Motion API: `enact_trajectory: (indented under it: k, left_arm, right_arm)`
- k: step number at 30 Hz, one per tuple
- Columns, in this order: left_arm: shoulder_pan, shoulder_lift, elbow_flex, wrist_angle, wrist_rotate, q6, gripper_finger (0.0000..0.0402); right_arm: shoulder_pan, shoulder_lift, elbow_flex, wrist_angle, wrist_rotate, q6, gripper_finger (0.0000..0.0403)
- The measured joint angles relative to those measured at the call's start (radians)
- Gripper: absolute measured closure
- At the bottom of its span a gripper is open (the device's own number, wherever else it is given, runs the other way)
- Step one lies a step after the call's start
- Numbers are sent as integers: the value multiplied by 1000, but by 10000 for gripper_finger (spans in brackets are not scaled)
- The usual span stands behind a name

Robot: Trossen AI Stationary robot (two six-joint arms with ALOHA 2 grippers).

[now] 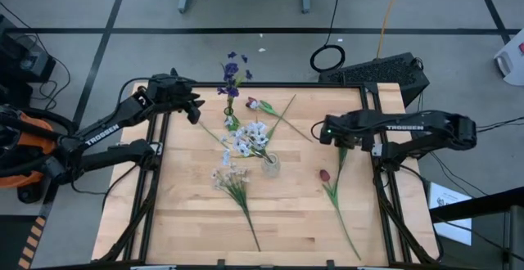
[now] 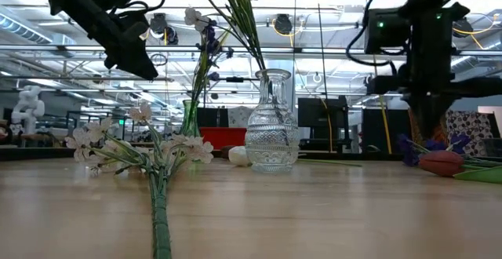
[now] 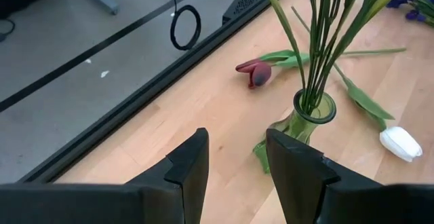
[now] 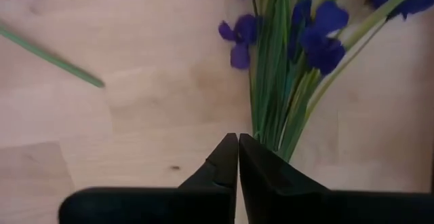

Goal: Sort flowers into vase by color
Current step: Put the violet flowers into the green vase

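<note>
Table [image 1: 188, 221]: pale wood planks in a dark metal frame.
Green vase [image 3: 306, 120]: slim tinted glass, holding purple flowers [image 1: 232, 71] on thin stems.
Clear vase [image 2: 271, 124]: ribbed, bulbous cut glass, holding pale blossom sprays [image 1: 250, 137].
Left gripper [image 3: 234, 159]: blunt dark fingers parted, holding nothing, raised near the green vase at the table's far left.
Right gripper [image 4: 237, 157]: tapered fingers pressed together, empty, over loose purple stems [image 4: 281, 81] at the right edge.
Loose flowers: red tulip [image 1: 324, 175], white tulip [image 3: 401, 143], white spray [image 1: 232, 180] lie on the wood.
</note>
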Motion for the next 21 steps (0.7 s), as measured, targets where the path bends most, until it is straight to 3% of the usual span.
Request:
enact_trajectory:
  k: [9, 15, 21]
  left_arm:
    - [0, 0, 0, -3, 0, 0, 249]
    - [0, 0, 0, -6, 0, 0, 249]
    - [0, 0, 0, -6, 0, 0, 249]
  right_arm:
    - [46, 80, 0, 6, -112, 11, 318]
    - [103, 115, 0, -11, -116, 67, 259]
    - [133, 188, -12, -14, -95, 95, 226]
